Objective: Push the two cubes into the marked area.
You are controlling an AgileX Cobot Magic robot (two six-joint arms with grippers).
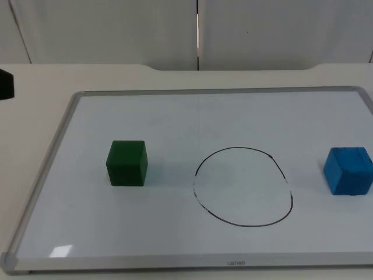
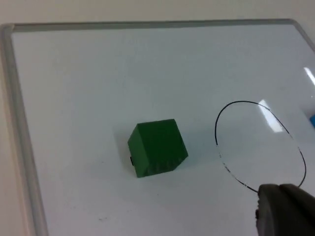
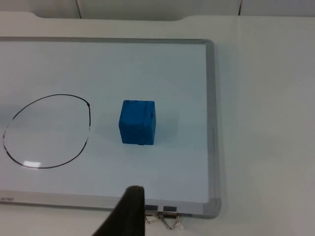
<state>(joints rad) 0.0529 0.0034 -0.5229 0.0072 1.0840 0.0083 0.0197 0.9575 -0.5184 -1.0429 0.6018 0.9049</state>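
A green cube rests on the left half of a whiteboard, to the left of a hand-drawn black oval. A blue cube sits to the right of the oval, near the board's right edge. Both cubes lie outside the oval line. My left gripper hovers off the board, apart from the green cube. My right gripper hangs over the board's near edge, clear of the blue cube. A black part of the left arm shows at the table's left.
The whiteboard has a raised grey metal frame all round. Metal binder clips sit at its near right corner. Beyond the board the white table ends at the grey partition wall.
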